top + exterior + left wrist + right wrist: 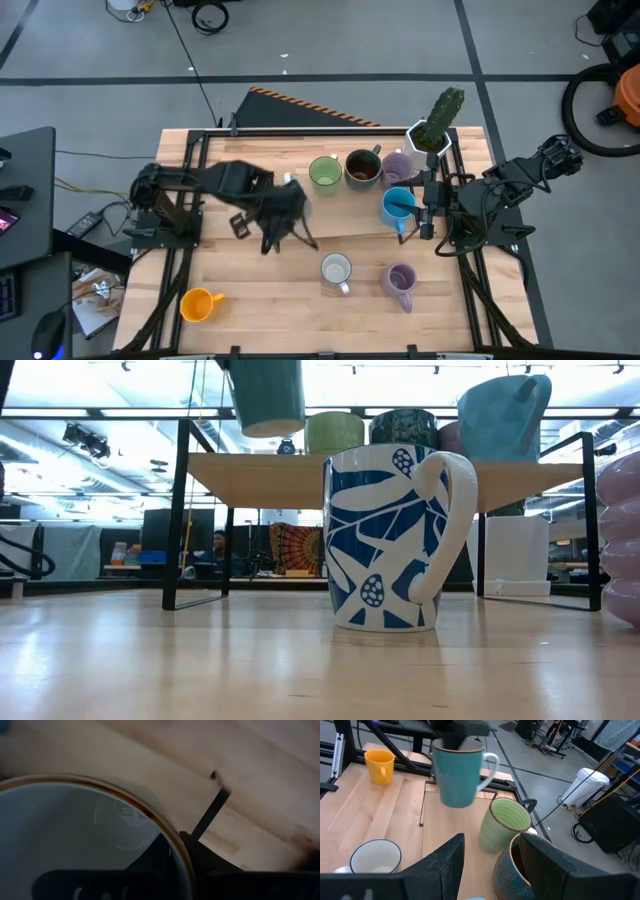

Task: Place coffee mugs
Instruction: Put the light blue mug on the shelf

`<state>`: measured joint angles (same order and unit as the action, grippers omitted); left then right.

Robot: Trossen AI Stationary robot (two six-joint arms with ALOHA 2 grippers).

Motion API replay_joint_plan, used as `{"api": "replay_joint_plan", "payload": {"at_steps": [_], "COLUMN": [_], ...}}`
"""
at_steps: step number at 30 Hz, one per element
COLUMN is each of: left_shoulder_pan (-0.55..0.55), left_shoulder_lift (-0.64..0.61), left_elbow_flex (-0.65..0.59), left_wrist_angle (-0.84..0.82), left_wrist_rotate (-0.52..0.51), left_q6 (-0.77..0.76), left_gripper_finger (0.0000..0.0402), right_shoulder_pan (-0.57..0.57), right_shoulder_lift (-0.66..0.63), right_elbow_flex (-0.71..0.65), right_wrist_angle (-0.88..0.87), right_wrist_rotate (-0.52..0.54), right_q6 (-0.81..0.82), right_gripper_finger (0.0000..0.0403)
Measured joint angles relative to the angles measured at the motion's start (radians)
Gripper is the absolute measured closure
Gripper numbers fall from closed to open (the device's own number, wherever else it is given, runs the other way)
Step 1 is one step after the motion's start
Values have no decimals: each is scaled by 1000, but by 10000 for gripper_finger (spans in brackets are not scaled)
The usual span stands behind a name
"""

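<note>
My left gripper [285,208] is over the middle of the table, shut on a teal mug with a white handle [456,777], which also shows in the low view [268,400]. On a raised wooden shelf stand the green mug [325,173], dark teal mug [362,168], a lavender mug [398,164] and the blue mug [397,206]. My right gripper [490,838] is open, right beside the blue mug. On the table stand a white patterned mug [336,269], a second lavender mug [401,282] and the orange mug [199,303]. My left gripper holds the teal mug by its rim [176,842], one finger [150,866] inside the cup and one [212,812] outside. It comes from above, pointing down. The mug hangs upright below it, clear of table and shelf. My right gripper stands at the blue mug; whether it touches it I cannot tell.
The shelf [270,480] stands on black legs over the table's far half. A white hexagonal pot with a cactus [432,132] sits at the shelf's far right corner. Bare wood lies between the orange mug and the white patterned mug.
</note>
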<state>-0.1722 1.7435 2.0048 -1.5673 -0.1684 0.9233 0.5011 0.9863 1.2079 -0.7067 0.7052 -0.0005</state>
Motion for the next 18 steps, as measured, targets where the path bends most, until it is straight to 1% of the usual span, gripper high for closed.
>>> {"api": "replay_joint_plan", "payload": {"at_steps": [7, 10, 13, 15, 18], "left_shoulder_pan": [123, 157, 194, 218, 246], "left_shoulder_lift": [-6, -6, -6, -8, -6], "left_elbow_flex": [0, 0, 0, -18, -56], "left_wrist_angle": [-4, -4, -4, -2, -4], "left_wrist_rotate": [71, 74, 88, 105, 103], "left_q6": [63, 110, 119, 132, 147], "left_gripper_finger": [371, 371, 371, 371, 371], "right_shoulder_pan": [0, 0, 0, 0, 0], "right_shoulder_lift": [0, 0, 0, 0, 0], "right_elbow_flex": [0, 0, 0, 0, 0], "right_wrist_angle": [-5, -9, -9, -9, -9], "right_wrist_rotate": [0, 0, 0, 0, 0], "right_q6": [-2, -3, -9, -11, -14], "right_gripper_finger": [206, 206, 206, 206, 206]}}
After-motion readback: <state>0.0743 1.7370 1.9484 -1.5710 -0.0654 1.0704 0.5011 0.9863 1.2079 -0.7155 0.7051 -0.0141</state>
